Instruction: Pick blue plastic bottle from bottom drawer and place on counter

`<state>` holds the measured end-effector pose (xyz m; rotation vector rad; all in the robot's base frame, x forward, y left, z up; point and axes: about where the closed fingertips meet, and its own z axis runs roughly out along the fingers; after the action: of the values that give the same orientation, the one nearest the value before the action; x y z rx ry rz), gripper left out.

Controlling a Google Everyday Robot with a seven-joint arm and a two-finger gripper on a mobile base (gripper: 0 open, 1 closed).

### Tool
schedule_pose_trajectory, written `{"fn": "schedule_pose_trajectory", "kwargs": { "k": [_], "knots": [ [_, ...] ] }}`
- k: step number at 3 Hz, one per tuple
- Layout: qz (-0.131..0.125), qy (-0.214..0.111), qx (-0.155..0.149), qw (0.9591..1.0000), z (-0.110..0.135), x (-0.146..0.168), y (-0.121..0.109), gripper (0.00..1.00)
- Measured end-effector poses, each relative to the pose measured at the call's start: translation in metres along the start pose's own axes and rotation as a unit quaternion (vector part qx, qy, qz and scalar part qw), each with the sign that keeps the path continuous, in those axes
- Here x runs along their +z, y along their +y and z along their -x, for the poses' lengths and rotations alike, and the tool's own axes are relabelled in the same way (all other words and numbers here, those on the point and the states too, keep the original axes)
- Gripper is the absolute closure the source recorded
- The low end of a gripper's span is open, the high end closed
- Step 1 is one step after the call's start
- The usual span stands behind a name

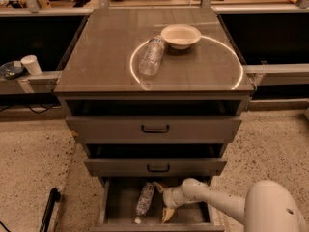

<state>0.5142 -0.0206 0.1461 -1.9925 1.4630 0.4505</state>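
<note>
The blue plastic bottle lies lengthwise in the open bottom drawer, white cap toward the front. My gripper is inside that drawer, just right of the bottle. Its two tan fingers are spread, one toward the back and one toward the front, and nothing is held between them. My white arm reaches in from the lower right. The counter is the glossy cabinet top with a bright ring of reflected light.
On the counter lie another clear bottle and a cream bowl. Both upper drawers are pulled out slightly above the bottom one. A white cup and a dark dish sit on the left ledge. A black rod lies on the floor.
</note>
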Motion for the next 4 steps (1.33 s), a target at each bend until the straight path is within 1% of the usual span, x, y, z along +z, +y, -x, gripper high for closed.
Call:
{"fn": "schedule_pose_trajectory", "kwargs": {
  "k": [1, 2, 3, 4],
  "knots": [
    [0.025, 0.018, -0.035, 0.9989, 0.001, 0.005, 0.001, 0.0],
    [0.078, 0.065, -0.141, 0.9848, 0.005, 0.008, 0.003, 0.0],
    [0.112, 0.088, -0.257, 0.9559, 0.014, 0.001, 0.006, 0.0],
    [0.076, 0.08, -0.345, 0.9322, 0.02, -0.008, 0.005, 0.0]
  ]
}}
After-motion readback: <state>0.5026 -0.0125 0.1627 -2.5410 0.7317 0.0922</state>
